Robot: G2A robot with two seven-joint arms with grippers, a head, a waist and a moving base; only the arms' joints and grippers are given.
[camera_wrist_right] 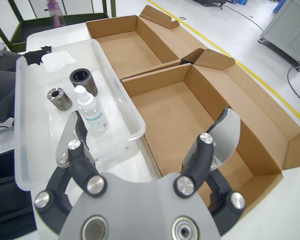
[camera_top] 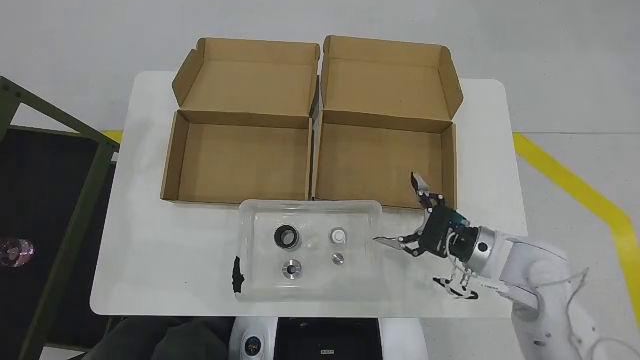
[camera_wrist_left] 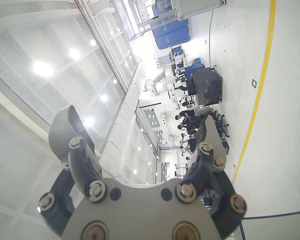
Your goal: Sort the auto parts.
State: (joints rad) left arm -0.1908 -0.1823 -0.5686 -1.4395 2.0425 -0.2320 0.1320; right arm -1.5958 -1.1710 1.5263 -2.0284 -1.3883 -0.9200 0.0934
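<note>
Right gripper (camera_top: 398, 210) (camera_wrist_right: 152, 118) stands released, its fingers spread wide with nothing between them. I place it just off the right end of the clear tray (camera_top: 310, 203) (camera_wrist_right: 120, 86), one finger reaching to the tray's rim and the other pointing toward the front wall of the right box (camera_top: 385, 165) (camera_wrist_right: 170, 111).

Left gripper (camera_wrist_left: 137, 116) is likewise released and holds nothing. It points up toward the hall ceiling and its lights.

Parts noted, all lying in the tray:
- a bearing (camera_top: 288, 235) (camera_wrist_right: 83, 81), a dark cylinder with a black bore, upright toward the tray's far left;
- a metal cylinder (camera_top: 291, 269) (camera_wrist_right: 59, 99) with a small centre hole, upright, near the bearing on the side toward me;
- a small spray bottle (camera_top: 339, 234) (camera_wrist_right: 92, 109), clear with a white cap, upright to the right of the bearing;
- a small grey round piece (camera_top: 338, 257) beside the bottle; from above I cannot tell what it is.

No part touches another that I can see.

A scrap of black tape (camera_top: 238, 275) (camera_wrist_right: 36, 56) clings to the tray's near left corner.

Beyond the tray, the left box (camera_top: 240, 160) (camera_wrist_right: 130, 48) and the right box sit side by side on the white table (camera_top: 150, 210), walls touching, lids folded back.
</note>
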